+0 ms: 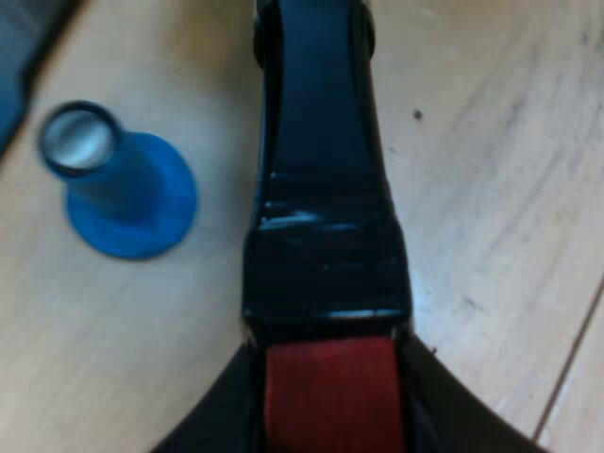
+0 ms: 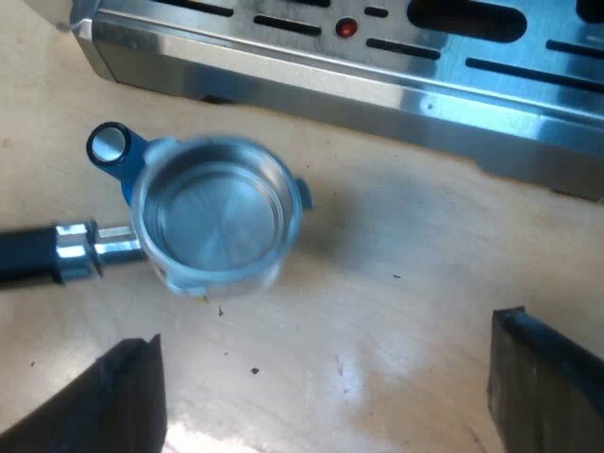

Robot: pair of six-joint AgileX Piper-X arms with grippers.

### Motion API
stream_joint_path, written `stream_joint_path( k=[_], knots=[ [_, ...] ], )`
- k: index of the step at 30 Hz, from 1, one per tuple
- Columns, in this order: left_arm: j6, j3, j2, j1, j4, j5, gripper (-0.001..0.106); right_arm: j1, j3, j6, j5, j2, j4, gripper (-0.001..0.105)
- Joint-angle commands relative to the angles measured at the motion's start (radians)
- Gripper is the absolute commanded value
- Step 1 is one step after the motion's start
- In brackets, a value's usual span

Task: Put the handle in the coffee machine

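Observation:
The metal holder (image 2: 217,212) hangs just above the wooden table, its empty round basket facing up and partly covering the blue tamper (image 2: 111,149). Its dark handle (image 1: 321,189) runs straight out from my left gripper (image 1: 330,415), which is shut on the red end (image 1: 330,392). The tamper (image 1: 123,189) stands upright on the table beside the handle. My right gripper (image 2: 326,396) is open, its fingers (image 2: 104,401) wide apart, near the holder and touching nothing. The espresso machine's (image 2: 377,85) steel drip tray lies a short way beyond the basket.
The slotted drip tray carries a small red dot (image 2: 347,28). Bare wooden table (image 2: 406,283) stretches between the tray's edge and my right gripper. A dark object's edge (image 1: 24,57) lies close to the tamper.

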Motion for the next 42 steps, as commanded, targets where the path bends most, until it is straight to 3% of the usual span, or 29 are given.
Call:
stream_joint_path(
  k=[1, 8, 12, 18, 23, 27, 42],
  knots=[
    [-0.002, -0.015, -0.053, 0.032, -0.031, 0.022, 0.000, 0.043, -0.012, 0.018, 0.069, -0.006, 0.000, 0.071],
    [0.015, -0.015, -0.134, 0.142, 0.030, 0.094, 0.000, 0.189, -0.010, 0.033, 0.289, -0.006, -0.050, 0.071],
    [0.021, -0.015, -0.134, 0.193, 0.030, 0.095, 0.000, 0.239, 0.013, 0.033, 0.360, -0.006, -0.128, 0.071],
    [0.039, -0.015, -0.134, 0.259, 0.030, 0.096, 0.000, 0.266, 0.052, 0.040, 0.362, -0.001, -0.221, 0.071],
    [0.048, -0.015, -0.134, 0.302, 0.022, 0.128, 0.000, 0.322, 0.088, 0.040, 0.494, 0.061, -0.331, 0.071],
    [0.081, -0.015, -0.134, 0.303, 0.018, 0.149, 0.000, 0.347, 0.101, 0.024, 0.518, 0.107, -0.423, 0.071],
    [0.084, -0.015, -0.134, 0.303, 0.003, 0.149, 0.000, 0.353, 0.100, 0.024, 0.541, 0.189, -0.516, 0.071]
  ],
)
